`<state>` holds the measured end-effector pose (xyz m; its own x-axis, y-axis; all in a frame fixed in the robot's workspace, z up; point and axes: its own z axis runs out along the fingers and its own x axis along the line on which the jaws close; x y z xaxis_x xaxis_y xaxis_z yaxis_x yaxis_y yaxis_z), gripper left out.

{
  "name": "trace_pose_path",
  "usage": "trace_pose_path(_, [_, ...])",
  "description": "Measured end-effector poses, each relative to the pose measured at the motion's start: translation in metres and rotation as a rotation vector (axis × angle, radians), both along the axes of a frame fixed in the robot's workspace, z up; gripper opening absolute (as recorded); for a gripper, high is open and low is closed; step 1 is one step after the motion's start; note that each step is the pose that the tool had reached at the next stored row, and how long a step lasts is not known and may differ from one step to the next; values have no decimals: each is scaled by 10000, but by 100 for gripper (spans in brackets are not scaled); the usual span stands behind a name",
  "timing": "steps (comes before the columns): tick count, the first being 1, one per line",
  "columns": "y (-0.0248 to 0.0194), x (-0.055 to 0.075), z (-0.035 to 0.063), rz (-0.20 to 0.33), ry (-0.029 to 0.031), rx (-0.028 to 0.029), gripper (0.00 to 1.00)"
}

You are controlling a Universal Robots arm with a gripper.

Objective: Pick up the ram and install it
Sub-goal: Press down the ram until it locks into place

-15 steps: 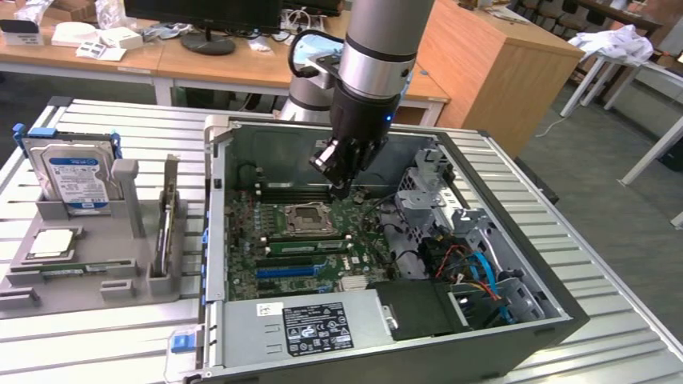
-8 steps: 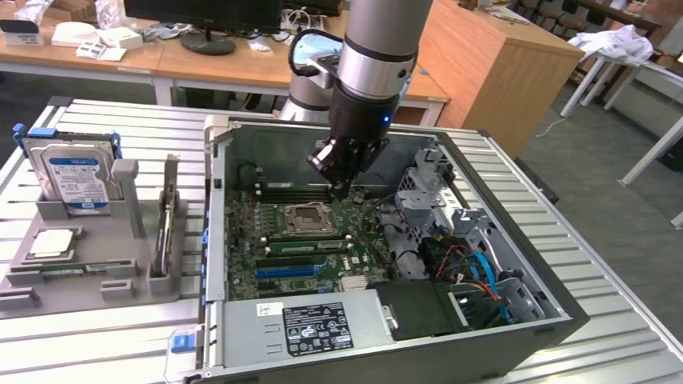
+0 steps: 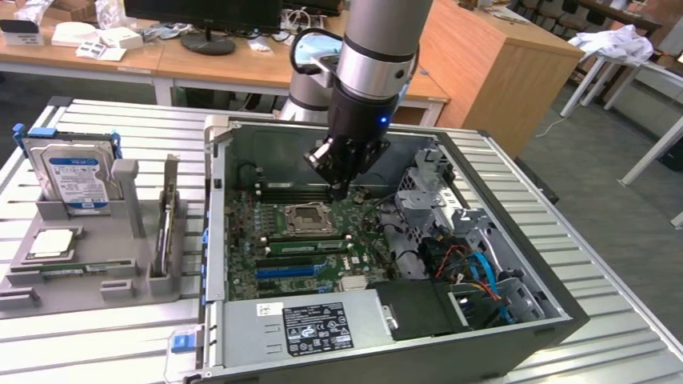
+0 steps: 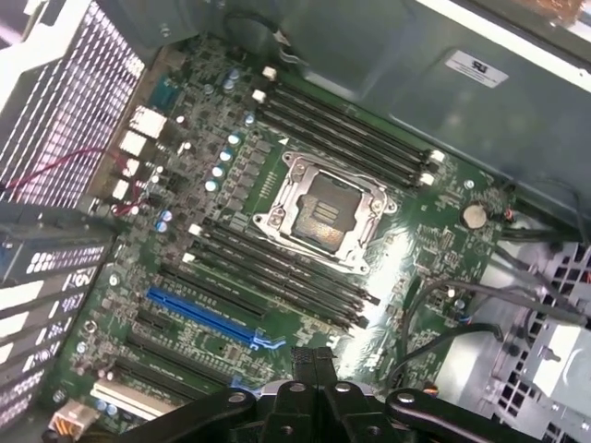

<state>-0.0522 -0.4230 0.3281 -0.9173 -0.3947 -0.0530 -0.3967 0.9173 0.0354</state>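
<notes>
Judging from the exterior view, the job has hardly begun. The tool hangs inside the open computer case, just beyond the processor socket and over the black memory slots on its far side. Its jaws are pressed fully together with nothing between them. What looks like the ram lies well apart from the socket, outside the case toward the exterior view's left. It rests flat in a grey holder on the desk. It appears as a thin, narrow green strip, though its chips are too small to make out. Both picking it up and seating it seem to remain.

Turning to the wrist view, the tool points down at the motherboard, its fingers touching each other and empty. The processor socket sits open. The memory slots on one side of it look black and unfilled, while one of the slots on the other side already holds a green memory stick, as far as I can tell. A blue expansion slot lies further from the socket, past the second group of slots.
</notes>
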Motion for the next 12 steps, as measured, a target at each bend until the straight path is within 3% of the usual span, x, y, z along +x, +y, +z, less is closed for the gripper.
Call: trace_pose_path(12, [0,0,-17,-1367,281,-2,11])
